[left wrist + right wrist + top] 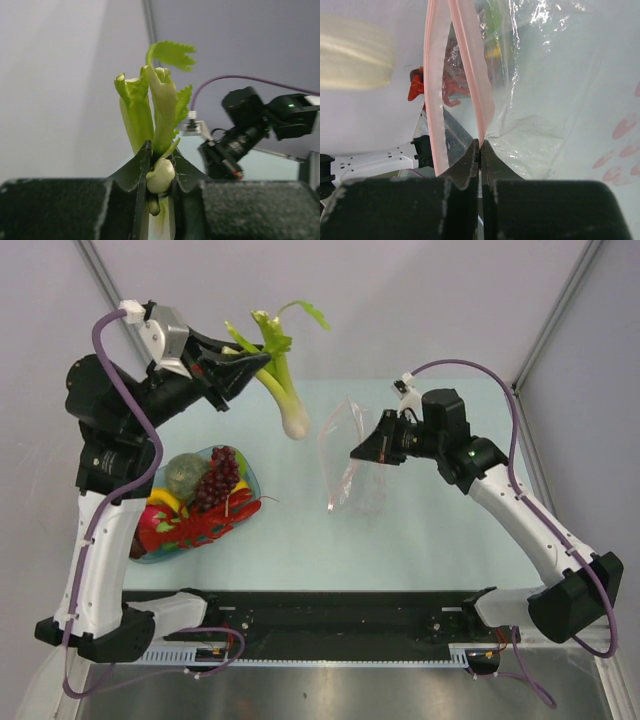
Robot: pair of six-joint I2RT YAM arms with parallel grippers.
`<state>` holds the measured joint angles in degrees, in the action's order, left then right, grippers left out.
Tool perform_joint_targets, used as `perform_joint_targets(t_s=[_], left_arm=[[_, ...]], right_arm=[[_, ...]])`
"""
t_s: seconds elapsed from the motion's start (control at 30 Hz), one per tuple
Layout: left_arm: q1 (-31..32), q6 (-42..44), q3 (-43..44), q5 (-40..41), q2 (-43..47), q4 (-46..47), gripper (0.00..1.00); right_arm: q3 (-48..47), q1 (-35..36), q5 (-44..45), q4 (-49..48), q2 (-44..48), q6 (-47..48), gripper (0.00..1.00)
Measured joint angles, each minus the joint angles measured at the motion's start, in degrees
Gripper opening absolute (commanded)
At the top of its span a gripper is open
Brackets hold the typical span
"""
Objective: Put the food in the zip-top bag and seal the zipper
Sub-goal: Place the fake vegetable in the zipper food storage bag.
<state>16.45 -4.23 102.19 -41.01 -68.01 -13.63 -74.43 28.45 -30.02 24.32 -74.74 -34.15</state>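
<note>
Celery (282,383) in L gripper (262,361): tilted, bulb down twd bag (350,452)

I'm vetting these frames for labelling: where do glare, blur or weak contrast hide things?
Right wrist view: glare streaks across the crinkly clear plastic bag, and a pale shape at left is too blurred to identify. Left wrist view: the pale green celery stalk is in focus and evenly lit. Top view: even light, but the bag barely stands out from the pale table.
</note>
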Motion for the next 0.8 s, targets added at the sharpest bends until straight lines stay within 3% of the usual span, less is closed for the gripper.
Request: perform_joint_targets(t_s=[0.23,0.8], left_arm=[[8.5,-3.4,-4.6,1.8,0.2,2.8,0.00],[13.6,-4.8,1.3,3.5,-5.6,3.6,0.00]], right_arm=[[-1.4,1.4,0.0,-2.6,-0.6,-1.0,0.00],[0.5,1.7,1.1,-5.5,-0.6,-0.8,0.00]])
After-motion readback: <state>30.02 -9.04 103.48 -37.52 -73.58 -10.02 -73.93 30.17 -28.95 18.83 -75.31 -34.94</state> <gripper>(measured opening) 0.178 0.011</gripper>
